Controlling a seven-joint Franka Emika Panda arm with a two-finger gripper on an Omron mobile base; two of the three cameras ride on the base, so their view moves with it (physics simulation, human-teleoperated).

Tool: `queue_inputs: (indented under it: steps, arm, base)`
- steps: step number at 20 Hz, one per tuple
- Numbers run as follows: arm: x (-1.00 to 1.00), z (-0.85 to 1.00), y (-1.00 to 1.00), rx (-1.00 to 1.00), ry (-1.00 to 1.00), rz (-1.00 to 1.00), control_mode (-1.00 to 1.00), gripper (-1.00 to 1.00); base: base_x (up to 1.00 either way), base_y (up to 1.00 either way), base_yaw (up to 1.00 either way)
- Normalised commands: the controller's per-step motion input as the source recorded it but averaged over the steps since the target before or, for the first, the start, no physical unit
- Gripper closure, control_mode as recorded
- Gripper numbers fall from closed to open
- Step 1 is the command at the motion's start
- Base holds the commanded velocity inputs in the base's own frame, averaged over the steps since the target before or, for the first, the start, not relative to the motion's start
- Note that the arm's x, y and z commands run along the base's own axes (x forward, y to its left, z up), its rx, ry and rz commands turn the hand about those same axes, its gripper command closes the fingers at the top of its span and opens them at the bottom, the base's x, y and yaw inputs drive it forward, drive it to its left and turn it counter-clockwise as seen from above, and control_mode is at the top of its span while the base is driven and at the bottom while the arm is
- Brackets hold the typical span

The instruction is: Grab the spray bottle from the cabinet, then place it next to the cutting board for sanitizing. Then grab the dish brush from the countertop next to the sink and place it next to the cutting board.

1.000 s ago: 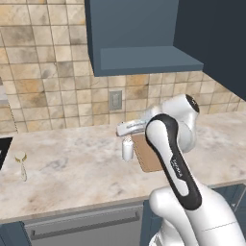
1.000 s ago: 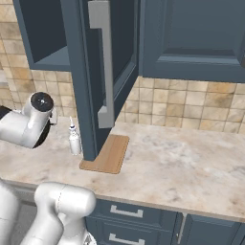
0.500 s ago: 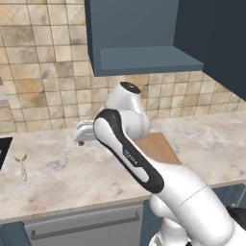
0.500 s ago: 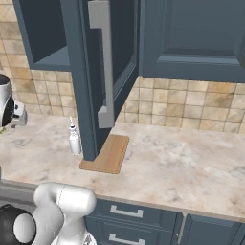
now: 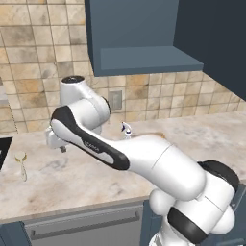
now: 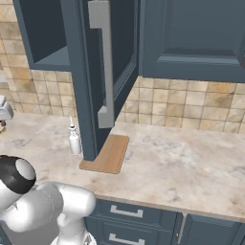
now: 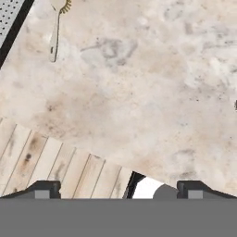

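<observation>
The white spray bottle (image 6: 74, 139) stands upright on the countertop (image 6: 191, 162), just left of the wooden cutting board (image 6: 107, 153). My arm hides most of the bottle (image 5: 126, 129) in the left base view. The dish brush (image 5: 21, 165) lies flat near the black sink (image 5: 3, 149). My gripper (image 5: 60, 148) hangs above the countertop, to the right of the brush and well left of the bottle. In the hand view my gripper (image 7: 118, 190) is open and holds nothing, and the dish brush (image 7: 55, 28) lies ahead beside the drain tray (image 7: 9, 14).
The slate-blue wall cabinet (image 5: 139, 38) hangs over the board, and its open door (image 6: 103, 72) juts out over the counter's front. A tiled wall with an outlet (image 5: 115, 99) runs behind. Blue base drawers (image 6: 134, 220) sit under the slab. The counter's front edge is high above the wooden floor (image 7: 41, 166).
My arm has swung left along the counter, away from the bottle and cutting board toward the sink end. The bottle stays standing by the board. The jaws stay open.
</observation>
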Motion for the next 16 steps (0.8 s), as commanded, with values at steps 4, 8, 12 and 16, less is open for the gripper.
queue_inputs:
  steps: [4, 8, 12, 16]
  arm:
    - [0.0, -0.48, -0.94, -0.06, 0.0, 0.0, -1.0, -1.0]
    - [-0.05, -0.74, -0.8, 0.0, 0.0, 0.0, -1.0, -1.0]
    - [-0.07, -0.36, -0.03, 0.0, -0.04, -0.01, -1.0, -1.0]
    - [-0.15, 0.0, -0.07, 0.0, -0.07, -0.01, -1.0, -1.0]
  base:
    - [0.0, 0.0, 0.0]
    - [0.0, 0.0, 0.0]
    - [0.0, 0.0, 0.0]
    - [0.0, 0.0, 0.0]
